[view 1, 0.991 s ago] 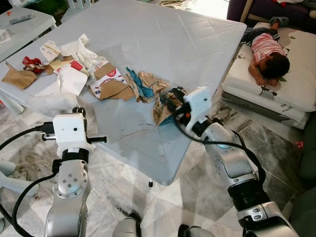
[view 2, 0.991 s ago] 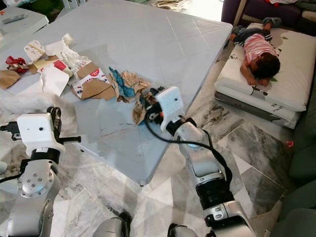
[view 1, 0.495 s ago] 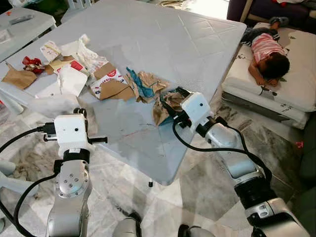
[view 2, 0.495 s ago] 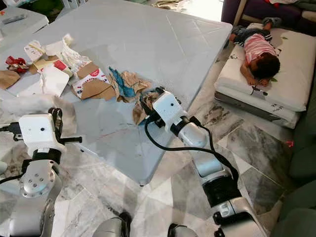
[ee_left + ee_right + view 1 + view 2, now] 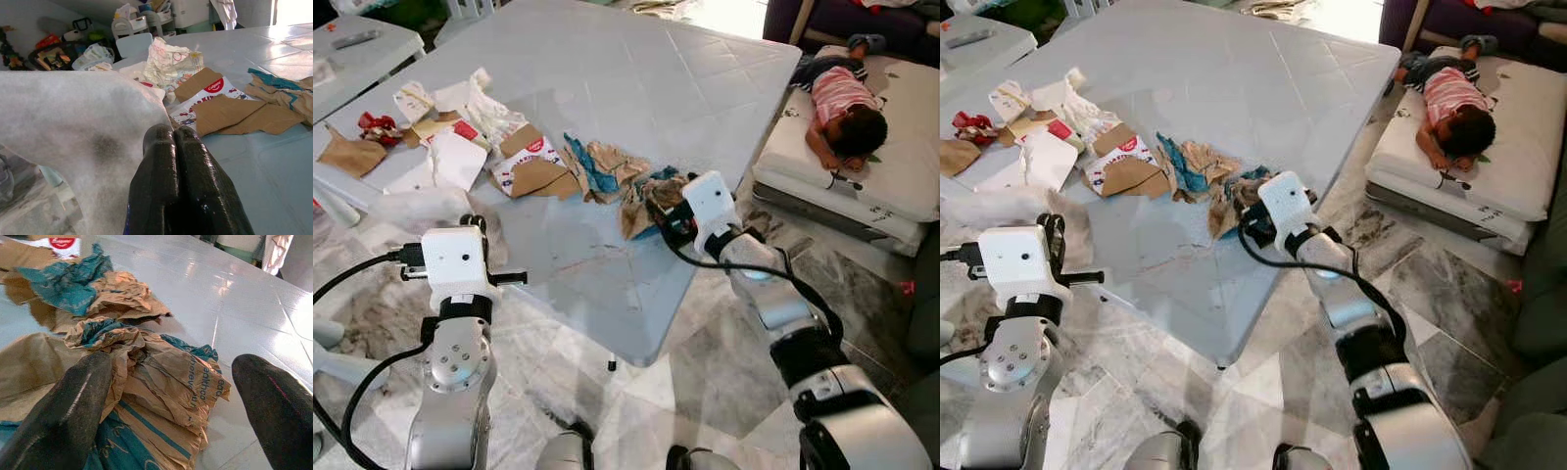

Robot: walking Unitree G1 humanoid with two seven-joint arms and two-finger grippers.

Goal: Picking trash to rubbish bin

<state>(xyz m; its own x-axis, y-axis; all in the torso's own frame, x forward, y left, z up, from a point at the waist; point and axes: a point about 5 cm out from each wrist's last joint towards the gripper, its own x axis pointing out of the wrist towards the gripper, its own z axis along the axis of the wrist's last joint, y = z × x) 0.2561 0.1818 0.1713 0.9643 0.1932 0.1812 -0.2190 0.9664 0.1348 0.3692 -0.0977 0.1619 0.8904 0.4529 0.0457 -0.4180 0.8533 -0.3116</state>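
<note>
Right gripper (image 5: 171,396) is at the near right part of the pale table (image 5: 636,78), its two black fingers (image 5: 63,401) spread wide with a crumpled brown-and-teal paper bag (image 5: 161,377) between them — one finger lies against the bag's folds, the other stands apart from it, so nothing is clamped. That bag (image 5: 651,196) lies on the tabletop just beside a second crumpled brown-and-teal paper (image 5: 602,168), and further toward the robot's left sits a spread of torn cardboard with red print (image 5: 530,166), white paper (image 5: 450,162) and a red wrapper (image 5: 377,125). Left gripper (image 5: 177,139) is held low at the table's near left edge, its fingers pressed together on the edge of a white fleecy cloth (image 5: 63,132) — the cardboard lies beyond its tips. A person (image 5: 842,103) lies on a white mattress (image 5: 901,186) on the marble floor (image 5: 705,372), well to the right of the table.
</note>
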